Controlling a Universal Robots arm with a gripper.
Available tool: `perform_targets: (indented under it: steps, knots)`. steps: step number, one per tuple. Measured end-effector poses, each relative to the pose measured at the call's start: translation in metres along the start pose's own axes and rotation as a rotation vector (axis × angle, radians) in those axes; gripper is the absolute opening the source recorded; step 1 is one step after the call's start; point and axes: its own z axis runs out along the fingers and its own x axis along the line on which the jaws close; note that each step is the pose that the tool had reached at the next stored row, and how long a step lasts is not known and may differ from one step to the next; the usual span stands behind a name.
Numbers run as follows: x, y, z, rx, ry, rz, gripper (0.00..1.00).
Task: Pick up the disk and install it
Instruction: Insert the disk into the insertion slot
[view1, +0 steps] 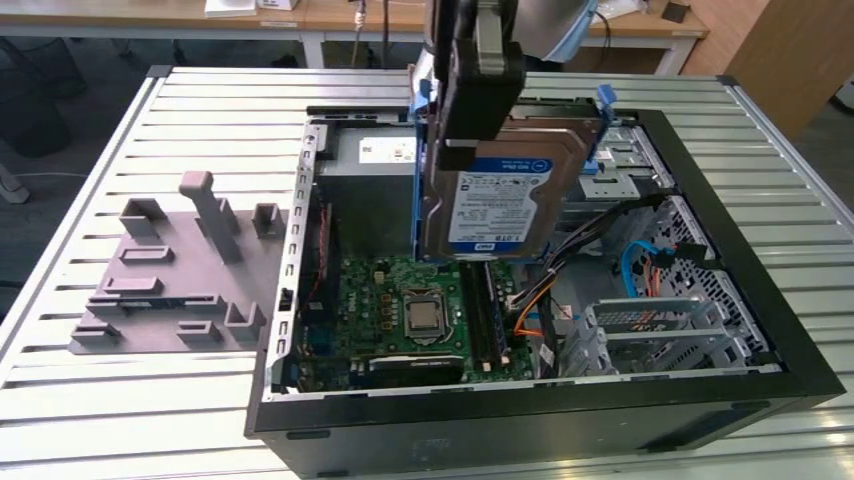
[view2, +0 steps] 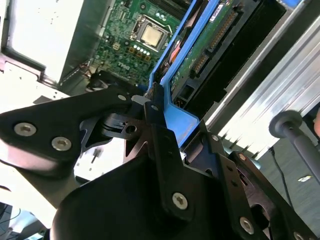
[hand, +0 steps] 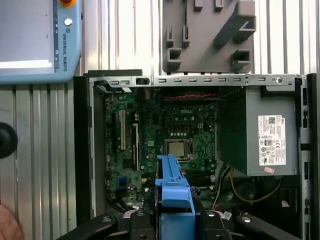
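Gripping disk (view1: 514, 195) by blue side rails (hand: 172, 187), pincer (view1: 477, 130) closed on it above open case (view1: 534, 410); likely stiff, dense, shock-fragile.

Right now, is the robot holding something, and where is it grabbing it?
Yes. The gripper holds the disk by its upper end, shut on the blue rail there. The disk hangs over the open case.

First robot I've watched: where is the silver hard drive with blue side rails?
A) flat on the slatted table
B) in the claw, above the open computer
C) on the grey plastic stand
B: the black claw grips the silver blue-railed hard drive over the open black computer case.
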Motion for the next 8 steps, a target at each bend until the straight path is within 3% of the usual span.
perform_targets:
  steps: [8]
  knots:
    - [0.0107,-0.0205,0.0003,-0.0001,0.0001,0.000,0.37]
